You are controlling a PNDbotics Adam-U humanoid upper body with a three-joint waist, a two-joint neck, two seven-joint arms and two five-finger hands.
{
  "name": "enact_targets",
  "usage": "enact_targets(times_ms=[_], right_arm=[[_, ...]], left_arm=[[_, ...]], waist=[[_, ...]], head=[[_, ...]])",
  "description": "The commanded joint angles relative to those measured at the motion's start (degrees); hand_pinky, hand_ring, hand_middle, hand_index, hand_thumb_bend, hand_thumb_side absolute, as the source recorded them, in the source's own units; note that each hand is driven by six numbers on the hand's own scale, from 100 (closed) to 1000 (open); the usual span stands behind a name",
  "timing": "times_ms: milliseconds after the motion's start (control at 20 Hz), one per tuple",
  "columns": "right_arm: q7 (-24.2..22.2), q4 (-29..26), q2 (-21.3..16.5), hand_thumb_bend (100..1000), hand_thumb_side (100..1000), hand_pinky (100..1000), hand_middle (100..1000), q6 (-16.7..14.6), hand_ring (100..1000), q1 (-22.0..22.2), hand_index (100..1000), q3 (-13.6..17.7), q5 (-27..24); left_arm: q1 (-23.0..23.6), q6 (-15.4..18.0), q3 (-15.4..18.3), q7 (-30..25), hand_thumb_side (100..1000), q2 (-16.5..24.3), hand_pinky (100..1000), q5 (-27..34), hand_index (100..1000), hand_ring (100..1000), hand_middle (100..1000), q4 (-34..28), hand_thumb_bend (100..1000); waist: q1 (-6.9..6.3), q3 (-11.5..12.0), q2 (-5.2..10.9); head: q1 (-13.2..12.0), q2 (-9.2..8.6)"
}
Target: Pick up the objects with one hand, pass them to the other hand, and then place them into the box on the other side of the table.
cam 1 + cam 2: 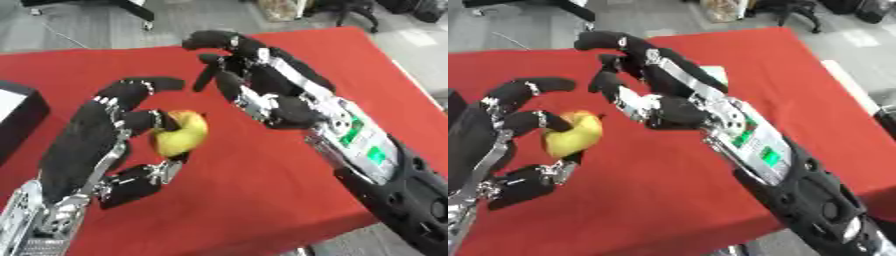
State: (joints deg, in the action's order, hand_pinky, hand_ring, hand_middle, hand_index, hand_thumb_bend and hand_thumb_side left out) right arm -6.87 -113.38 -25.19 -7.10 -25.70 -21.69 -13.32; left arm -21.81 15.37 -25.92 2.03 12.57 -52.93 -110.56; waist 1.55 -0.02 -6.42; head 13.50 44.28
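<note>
Left hand (87, 145) fingers curl around yellow fruit (181, 134); right hand (262, 80) fingers spread, empty.

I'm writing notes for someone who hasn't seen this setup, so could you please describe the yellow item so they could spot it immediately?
Start from the red tablecloth that fills the view, then look to its left side, where the robot's black left hand is raised above it. Its fingers and thumb are curled round a yellow fruit, rounded, with a reddish blush near the top. It is the only yellow thing there, and the right hand beside it holds nothing.
</note>
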Motion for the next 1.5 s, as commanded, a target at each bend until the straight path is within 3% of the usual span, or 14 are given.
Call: enact_targets(times_ms=[50,500,650,750,1000,1100,1300,1450,1500], right_arm=[[1.38,-1.21,-1.68,100,541,1000,877,-0.26,660,-0.27,924,2.20,0.22],[5.52,-1.21,-2.54,100,541,1000,862,-0.86,656,2.47,919,6.73,1.51],[6.58,-1.21,-2.89,100,538,1000,849,-1.03,645,4.49,914,8.05,2.57],[7.05,-1.21,-3.13,100,534,1000,837,-1.18,637,6.28,910,8.69,3.64],[6.51,-1.21,-2.71,100,528,1000,833,-1.96,630,10.98,909,8.94,8.13],[5.73,-1.21,-2.07,100,525,1000,833,-2.45,629,12.45,909,8.73,10.11],[3.68,-1.21,-0.54,100,525,1000,831,-3.24,627,14.90,908,7.76,13.65],[2.37,-1.20,0.81,100,527,1000,830,-3.28,624,15.95,907,7.11,15.15],[1.99,-1.10,1.21,100,475,1000,829,-3.28,622,16.23,907,6.89,15.51]], left_arm=[[0.05,-0.48,1.56,1.82,135,0.80,785,-0.78,503,770,776,-0.46,147],[2.70,-2.70,5.29,5.89,126,1.79,783,-2.41,504,769,775,-1.03,150],[3.74,-4.18,7.46,7.10,117,2.83,783,-2.87,504,769,775,-2.13,158],[4.73,-5.86,9.28,7.97,129,3.76,780,-2.75,504,768,774,-2.76,142],[7.27,-10.85,13.91,10.00,116,7.68,784,-1.82,505,770,777,-3.91,160],[7.84,-13.39,16.18,10.80,100,10.16,787,-1.38,505,770,777,-4.01,176],[8.41,-19.80,20.61,10.95,100,16.63,793,0.86,504,770,779,-2.64,191],[7.99,-23.91,22.80,10.04,100,21.88,805,1.95,503,773,783,1.80,236],[7.65,-24.97,23.29,9.73,100,23.70,809,2.04,504,773,784,4.01,240]], waist=[[-0.09,-0.13,0.94],[-0.30,-0.33,1.01],[-0.46,-0.44,1.09],[-0.64,-0.52,1.18],[-1.52,-0.86,1.50],[-2.06,-0.91,1.64],[-2.87,-1.20,1.80],[-3.26,-1.69,1.88],[-3.30,-1.87,1.92]], head=[[0.11,-0.16],[-0.46,-0.16],[-2.34,-0.16],[-6.10,-0.16],[-22.72,-0.16],[-28.25,-0.16],[-35.46,-0.16],[-38.80,-0.16],[-39.24,-0.16]])
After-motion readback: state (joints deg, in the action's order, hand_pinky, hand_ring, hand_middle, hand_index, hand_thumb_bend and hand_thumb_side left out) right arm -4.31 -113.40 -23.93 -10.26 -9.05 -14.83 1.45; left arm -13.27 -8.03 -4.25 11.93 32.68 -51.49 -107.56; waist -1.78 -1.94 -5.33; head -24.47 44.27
